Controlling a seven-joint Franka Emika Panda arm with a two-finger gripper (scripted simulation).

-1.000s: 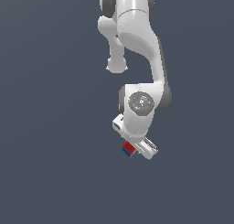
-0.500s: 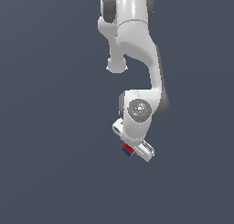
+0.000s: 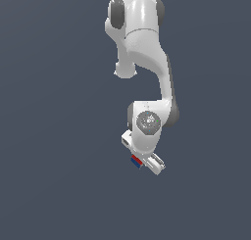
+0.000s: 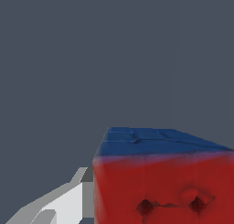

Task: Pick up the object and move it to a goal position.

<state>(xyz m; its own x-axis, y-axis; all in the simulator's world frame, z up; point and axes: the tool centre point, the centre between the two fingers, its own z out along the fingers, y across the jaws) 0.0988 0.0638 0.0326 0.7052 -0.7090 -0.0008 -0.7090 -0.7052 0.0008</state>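
Grasp step, by my reading: white two-finger gripper (image 3: 139, 162) clamped on the tiny red-and-blue dotted cube (image 4: 164, 182); next, steady transport to the unseen goal.

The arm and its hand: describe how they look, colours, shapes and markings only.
The arm is glossy white with rounded, bulbous links and dark grey patches at the joints. Near the wrist sits a round grey disc with small coloured specks. The hand is a blocky white body; the wrist view shows one white finger with a grey inner face. No cables or lettering are visible.
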